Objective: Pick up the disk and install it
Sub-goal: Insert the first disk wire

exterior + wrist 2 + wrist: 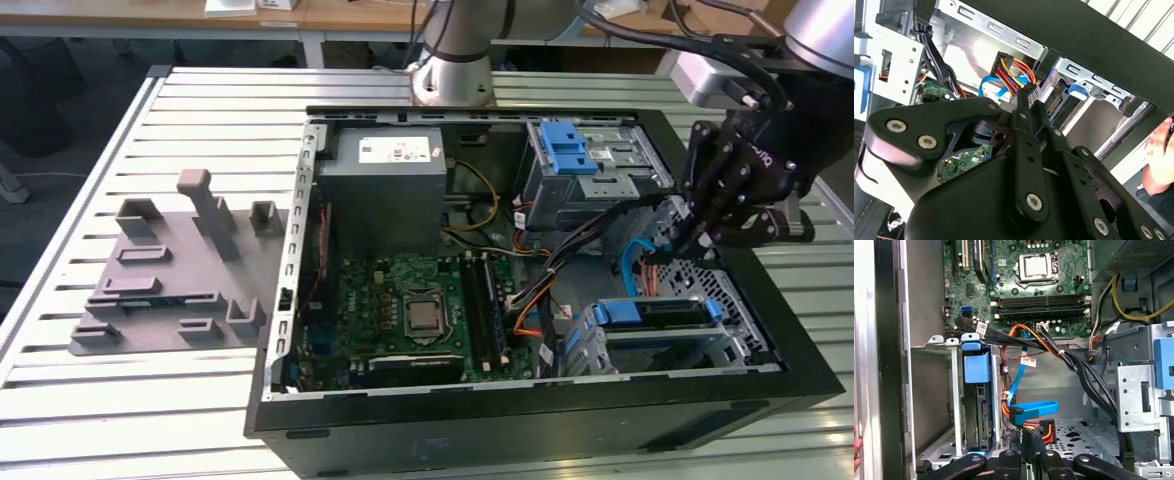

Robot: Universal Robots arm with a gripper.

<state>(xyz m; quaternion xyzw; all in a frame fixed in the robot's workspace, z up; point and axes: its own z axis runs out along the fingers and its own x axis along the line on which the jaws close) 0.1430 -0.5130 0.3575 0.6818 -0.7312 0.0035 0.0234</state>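
Hovering with fingers slightly apart, the end effector (1024, 437) sits just beside the disk (978, 405) seated in the drive cage (929, 390).

Black case (534, 425); green motherboard (363, 290); blue-framed disk (651, 313); grey fixture (160, 275); black gripper (694, 236); blue cable (1035, 408); pale slatted tabletop (80, 395).

Cannot see the disk (976, 409) beyond one edge inside its cage (934, 344), nor its lower end behind the hand (1025, 434). Cannot tell much of the board (963, 157) in the second wrist view, blocked by the hand's links.
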